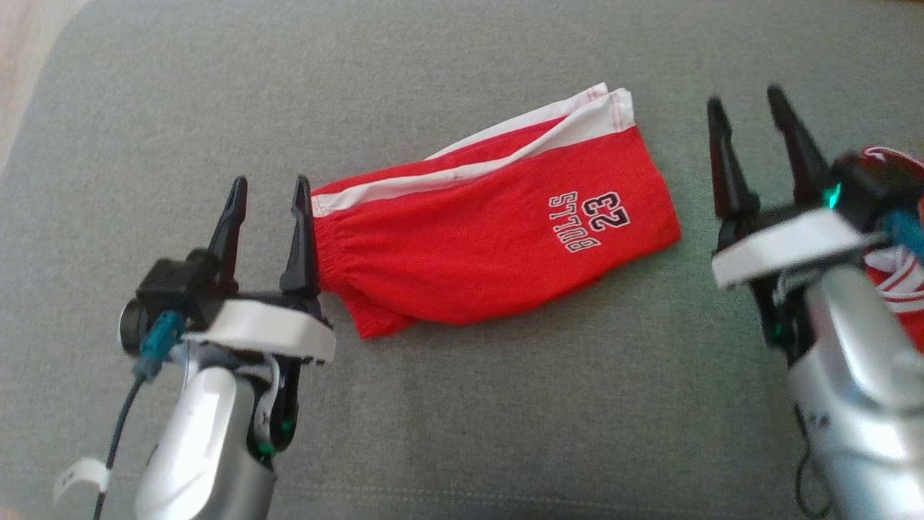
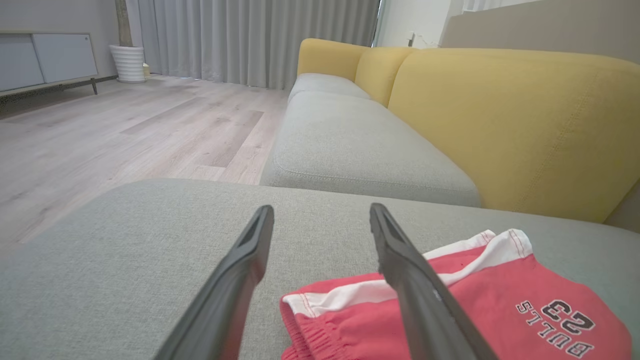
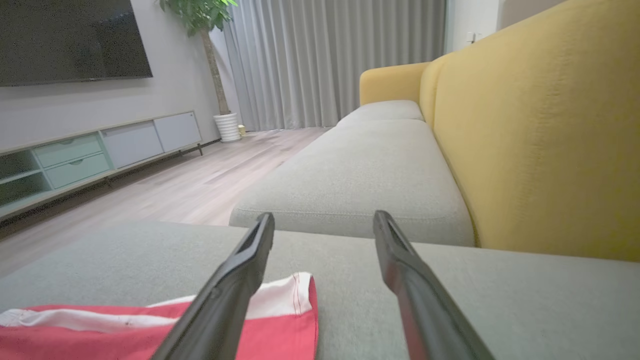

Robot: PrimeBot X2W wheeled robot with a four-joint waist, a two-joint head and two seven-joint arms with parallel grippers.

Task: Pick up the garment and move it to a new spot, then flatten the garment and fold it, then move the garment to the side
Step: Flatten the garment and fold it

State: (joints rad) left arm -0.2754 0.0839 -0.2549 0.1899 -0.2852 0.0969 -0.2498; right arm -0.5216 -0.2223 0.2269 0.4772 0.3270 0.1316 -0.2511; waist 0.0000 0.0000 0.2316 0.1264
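The garment (image 1: 498,224) is a pair of red shorts with white side stripes and a "BULLS 23" print, lying folded on the grey cushion (image 1: 462,404). My left gripper (image 1: 268,191) stands open at its waistband end, its inner finger right beside the cloth, nothing between the fingers. My right gripper (image 1: 747,105) is open too, hovering to the right of the leg hem, apart from it. The left wrist view has the shorts (image 2: 500,300) at lower right behind one finger. In the right wrist view the hem (image 3: 290,310) lies at lower left.
Another red and white piece of cloth (image 1: 895,274) lies at the right edge, partly behind my right arm. A yellow sofa back (image 2: 500,120) rises beyond the cushion. Wood floor (image 2: 100,135) drops off past the cushion's left edge.
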